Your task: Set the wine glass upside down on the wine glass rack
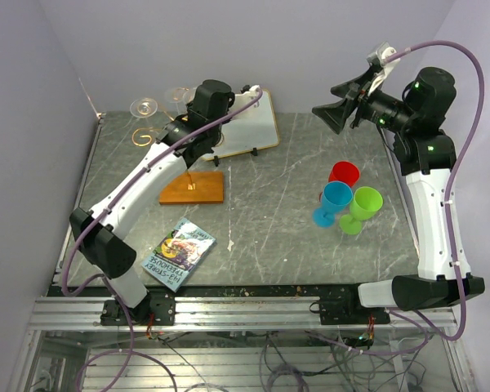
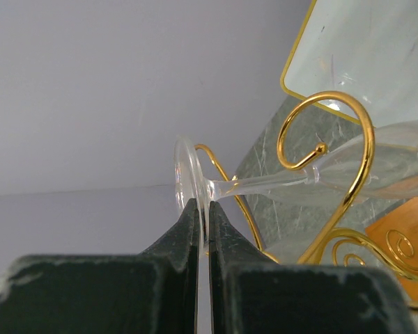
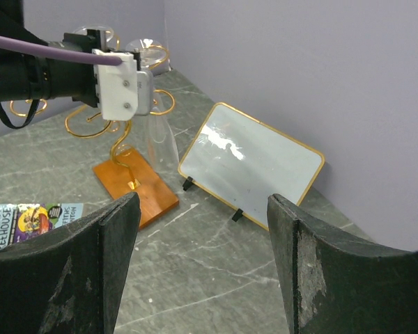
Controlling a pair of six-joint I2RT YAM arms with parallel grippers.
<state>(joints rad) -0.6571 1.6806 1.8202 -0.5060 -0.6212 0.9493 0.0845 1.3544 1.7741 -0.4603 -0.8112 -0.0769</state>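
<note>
We're pretty much at the finish line with this one. Our left gripper [image 2: 203, 209] has its jaws pressed together on the foot of the wine glass [image 2: 265, 186], pinching that thin clear disc edge-on.

The stem is threaded through one of the gold curls of the wine glass rack [image 2: 361, 149]. From the right wrist view the foot is up top and the bowl hangs down beside the rack's central post, so the upside-down part looks done and the glass seems to be in its hook.

What we can't tell from these views is whether the foot is actually resting on the wire or we're carrying the weight ourselves.

What's left, as we read it, is to settle the foot on the curl, let go, and back out without dragging the glass along. Our right gripper [image 3: 202, 205] sits up high, well apart from all this, with its jaws spread wide and holding nothing.
</note>
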